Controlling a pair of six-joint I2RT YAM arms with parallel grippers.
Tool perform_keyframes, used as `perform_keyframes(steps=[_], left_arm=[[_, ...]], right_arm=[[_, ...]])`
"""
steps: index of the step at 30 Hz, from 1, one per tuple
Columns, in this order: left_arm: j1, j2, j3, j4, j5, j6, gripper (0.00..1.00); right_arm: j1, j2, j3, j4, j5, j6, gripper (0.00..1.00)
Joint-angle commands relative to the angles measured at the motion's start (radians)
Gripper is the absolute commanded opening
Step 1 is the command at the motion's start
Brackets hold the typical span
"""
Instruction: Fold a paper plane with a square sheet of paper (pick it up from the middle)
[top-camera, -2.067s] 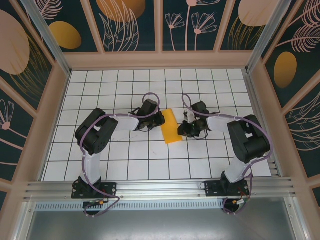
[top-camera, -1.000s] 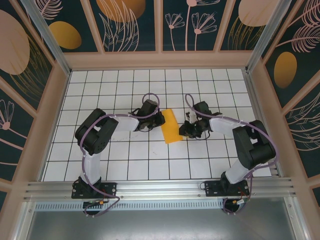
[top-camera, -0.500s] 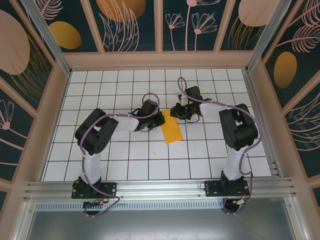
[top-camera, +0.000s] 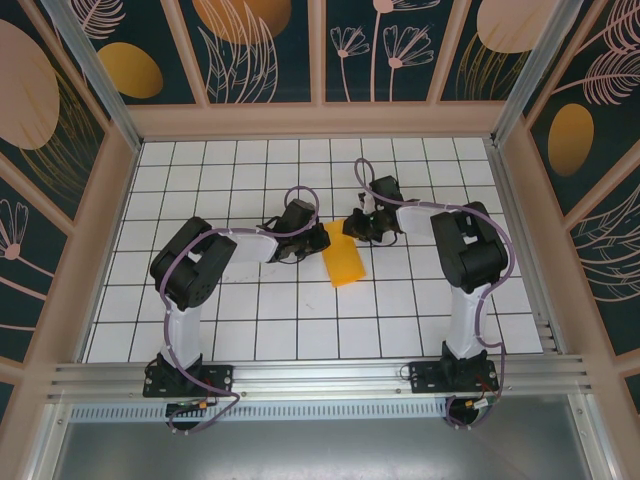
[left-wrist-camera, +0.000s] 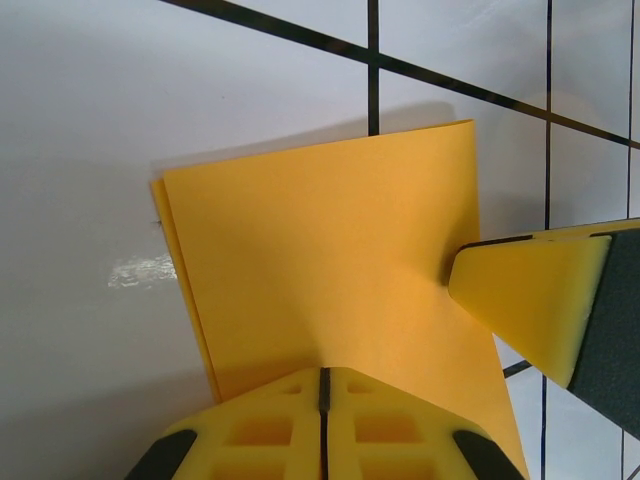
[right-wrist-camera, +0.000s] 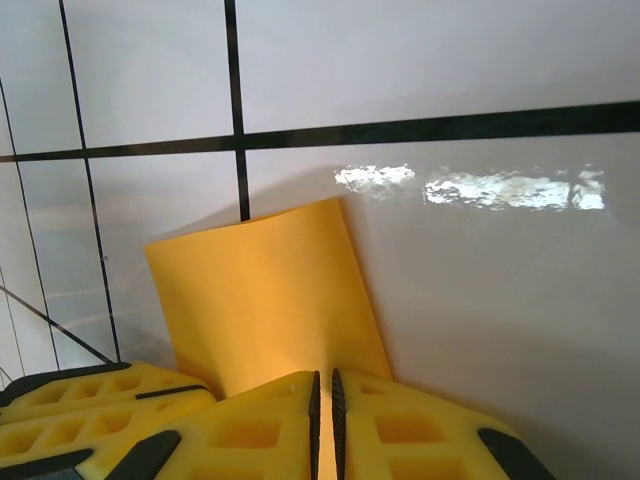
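Folded orange-yellow paper on gridded table, left gripper pressing down on it, right gripper sliding over its far end

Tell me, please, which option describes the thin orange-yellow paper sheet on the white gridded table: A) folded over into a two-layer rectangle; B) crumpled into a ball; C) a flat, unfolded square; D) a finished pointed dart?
A: the orange-yellow paper sheet looks like a narrow rectangle from above, and the left wrist view shows a second layer peeking out along one edge.
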Motion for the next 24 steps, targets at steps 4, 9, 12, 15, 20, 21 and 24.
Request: perform_keyframes(steps=[4,9,12,15,20,21,24], left_arm=[[-0.003,0.120,-0.064,-0.207,-0.081,0.013,0.07],[-0.003,0.120,-0.067,-0.210,-0.081,0.015,0.07],[-0.003,0.119,-0.067,-0.212,-0.082,0.016,0.07],[-0.003,0.117,-0.068,-0.212,-0.081,0.018,0.07],[-0.003,0.110,-0.080,-0.209,-0.082,0.023,0.07],[-0.004,0.110,-0.080,-0.209,-0.082,0.022,0.07],[-0.002,0.111,-0.080,-0.209,-0.081,0.023,0.07]], right_arm=[[0.005,0.000,0.053,0.044,0.001,0.020,0.14],[0.005,0.059,0.074,0.059,0.014,0.034,0.14],[0.004,0.085,0.087,0.058,0.039,0.042,0.13],[0.002,0.112,0.108,0.029,0.108,0.039,0.13],[-0.005,0.108,0.126,0.028,0.105,0.039,0.12],[-0.003,0.097,0.127,0.035,0.090,0.039,0.12],[0.009,0.079,0.150,0.041,0.065,0.029,0.12]])
